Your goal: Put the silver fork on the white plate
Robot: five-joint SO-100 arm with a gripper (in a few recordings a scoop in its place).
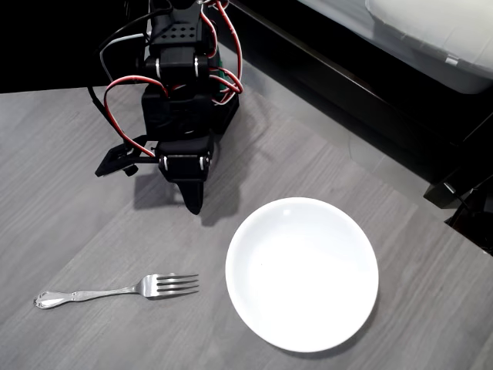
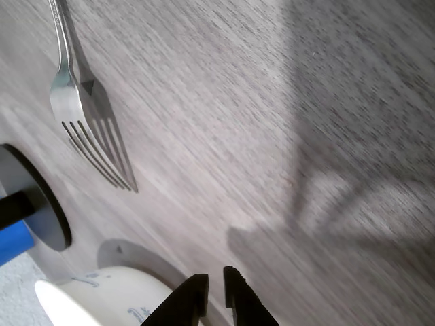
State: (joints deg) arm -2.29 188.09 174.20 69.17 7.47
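The silver fork (image 1: pixel 115 291) lies flat on the grey wood table at the lower left, tines toward the white plate (image 1: pixel 302 274), which sits at the lower right with nothing on it. A small gap separates tines and plate rim. My black gripper (image 1: pixel 193 205) hangs above the table behind both, shut, with nothing between its fingers. In the wrist view the fork (image 2: pixel 80 112) lies at the upper left, well clear of my gripper (image 2: pixel 215 284) at the bottom edge. A white curved edge there looks like the plate (image 2: pixel 102 299).
The arm's base with red and black wires (image 1: pixel 185 85) stands at the back of the table. A dark gap and a pale bench (image 1: pixel 431 31) lie beyond the table's right edge. A dark round part with a blue piece (image 2: pixel 27 217) shows at the wrist view's left edge.
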